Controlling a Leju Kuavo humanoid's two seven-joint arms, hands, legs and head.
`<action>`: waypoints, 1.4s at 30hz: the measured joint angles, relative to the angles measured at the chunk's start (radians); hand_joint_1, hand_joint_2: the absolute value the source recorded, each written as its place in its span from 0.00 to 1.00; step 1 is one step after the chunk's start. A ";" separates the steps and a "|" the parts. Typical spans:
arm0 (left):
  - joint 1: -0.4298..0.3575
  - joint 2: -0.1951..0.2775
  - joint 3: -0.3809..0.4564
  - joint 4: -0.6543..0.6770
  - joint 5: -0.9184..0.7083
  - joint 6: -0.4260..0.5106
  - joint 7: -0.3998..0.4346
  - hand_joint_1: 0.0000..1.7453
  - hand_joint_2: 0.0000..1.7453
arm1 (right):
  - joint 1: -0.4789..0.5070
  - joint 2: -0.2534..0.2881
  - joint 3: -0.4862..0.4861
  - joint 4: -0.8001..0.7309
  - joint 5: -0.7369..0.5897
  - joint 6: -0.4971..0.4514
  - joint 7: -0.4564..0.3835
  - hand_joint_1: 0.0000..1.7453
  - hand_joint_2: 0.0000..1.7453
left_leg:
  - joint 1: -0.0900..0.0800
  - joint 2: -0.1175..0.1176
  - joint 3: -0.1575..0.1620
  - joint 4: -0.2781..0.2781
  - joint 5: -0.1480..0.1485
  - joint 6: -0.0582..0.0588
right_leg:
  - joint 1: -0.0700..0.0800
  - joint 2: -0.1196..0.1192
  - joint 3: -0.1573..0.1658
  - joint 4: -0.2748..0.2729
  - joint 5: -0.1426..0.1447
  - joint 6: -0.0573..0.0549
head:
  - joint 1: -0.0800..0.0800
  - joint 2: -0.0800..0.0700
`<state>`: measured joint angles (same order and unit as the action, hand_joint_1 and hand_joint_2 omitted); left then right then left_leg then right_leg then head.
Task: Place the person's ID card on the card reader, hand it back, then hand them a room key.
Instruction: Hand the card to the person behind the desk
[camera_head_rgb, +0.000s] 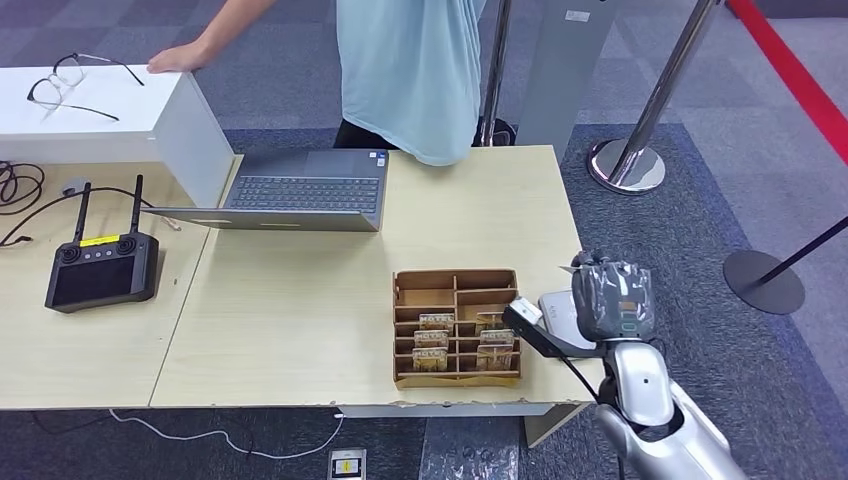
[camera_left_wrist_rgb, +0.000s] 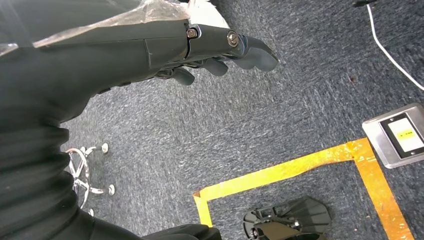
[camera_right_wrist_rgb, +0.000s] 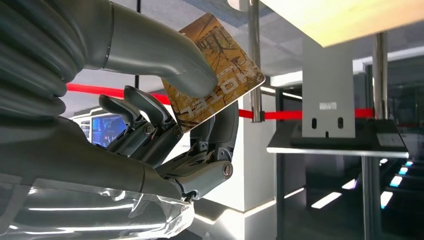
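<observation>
Right now the right hand (camera_right_wrist_rgb: 170, 125) pinches a brown room key (camera_right_wrist_rgb: 215, 70) marked HOTEL between its thumb and fingers, at the lower right of the head view, just off the counter (camera_head_rgb: 300, 320) edge. Beside it on the counter sits the card reader (camera_head_rgb: 562, 318), next to a cardboard tray (camera_head_rgb: 457, 328) of more keys. Upper centre, a person (camera_head_rgb: 410, 70) stands behind a laptop (camera_head_rgb: 300, 190). Meanwhile the left hand (camera_left_wrist_rgb: 220, 50) hangs over the carpet (camera_left_wrist_rgb: 260, 130), fingers loosely apart and holding nothing.

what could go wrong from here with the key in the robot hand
1. The right robot hand only pinches the key card by one edge between thumb and finger, so it might slip on the way to the person.
2. The hand is higher than the card tray and reader; lowering it could clip them.
</observation>
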<state>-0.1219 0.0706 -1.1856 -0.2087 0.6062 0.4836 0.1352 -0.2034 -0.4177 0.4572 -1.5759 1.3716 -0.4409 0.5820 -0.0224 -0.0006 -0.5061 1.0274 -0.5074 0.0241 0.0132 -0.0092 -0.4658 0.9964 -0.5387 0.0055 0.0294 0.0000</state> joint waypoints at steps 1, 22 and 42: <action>0.000 0.000 0.000 0.000 0.000 0.002 -0.004 0.00 1.00 | -0.012 0.002 0.003 0.000 -0.001 0.005 -0.005 1.00 1.00 | 0.000 0.000 0.000 0.000 0.000 0.000 | 0.000 0.000 0.000 0.000 0.000 0.000 | 0.000 0.000; -0.003 0.019 0.000 0.000 0.013 0.017 -0.035 0.00 1.00 | -0.275 0.053 0.104 -0.034 -0.020 0.124 -0.054 1.00 1.00 | 0.000 -0.001 -0.002 0.000 0.000 0.000 | 0.000 -0.001 -0.002 0.001 0.000 0.000 | 0.000 0.000; -0.001 -0.023 0.002 0.000 0.027 0.009 -0.030 0.00 1.00 | -0.414 0.081 0.196 -0.034 -0.034 0.186 -0.071 1.00 1.00 | 0.000 -0.001 -0.003 0.000 0.000 0.000 | 0.000 -0.001 -0.002 0.001 0.000 0.000 | 0.000 0.000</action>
<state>-0.1230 0.0481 -1.1841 -0.2089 0.6329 0.4927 0.1049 -0.6179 -0.3363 0.6535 -1.6094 1.3373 -0.2546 0.5112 -0.0223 -0.0017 -0.5088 1.0274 -0.5072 0.0238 0.0134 -0.0101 -0.4682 0.9970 -0.5389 0.0056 0.0294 -0.0001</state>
